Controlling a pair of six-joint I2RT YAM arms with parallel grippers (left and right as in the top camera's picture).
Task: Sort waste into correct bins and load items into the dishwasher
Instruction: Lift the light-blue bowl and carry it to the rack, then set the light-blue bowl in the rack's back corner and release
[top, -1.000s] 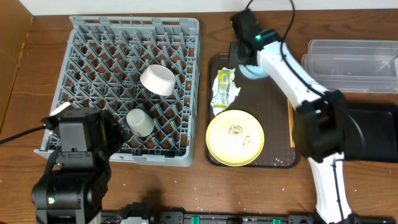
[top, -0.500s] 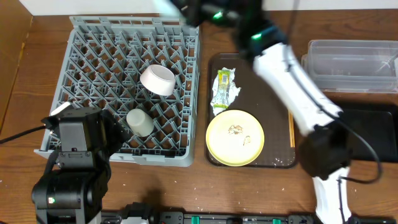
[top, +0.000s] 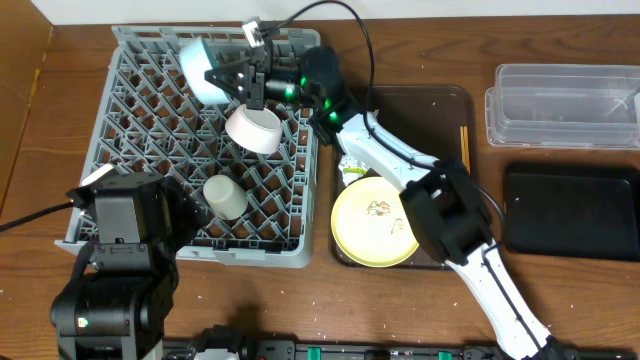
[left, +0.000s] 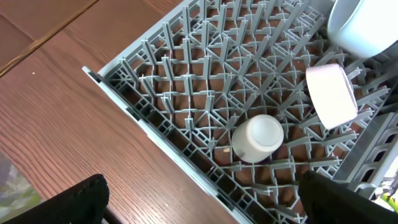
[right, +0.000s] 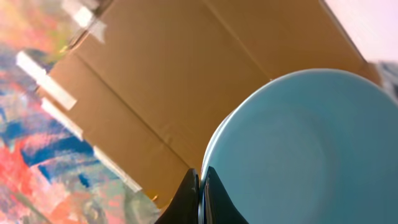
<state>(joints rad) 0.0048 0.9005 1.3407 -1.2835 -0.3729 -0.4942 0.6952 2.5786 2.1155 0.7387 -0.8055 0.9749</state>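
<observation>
My right gripper (top: 232, 78) is shut on the rim of a light blue bowl (top: 197, 66) and holds it above the far part of the grey dish rack (top: 130, 45). In the right wrist view the fingers (right: 200, 186) pinch the bowl's edge (right: 298, 149). A white bowl (top: 252, 129) and a white cup (top: 225, 197) lie in the rack; both show in the left wrist view, the bowl (left: 331, 93) and the cup (left: 258, 138). My left gripper (left: 199, 205) is open over the rack's near left corner. A yellow plate (top: 377, 221) and a wrapper (top: 350, 165) lie on the brown tray (top: 440, 110).
A clear plastic container (top: 560, 104) stands at the far right, with a black bin (top: 570, 212) in front of it. Chopsticks (top: 466, 150) lie along the tray's right side. The left arm's front part hangs over the rack's near left corner.
My right arm has swung from the tray leftward over the rack, carrying the light blue bowl. The left arm has not moved.
</observation>
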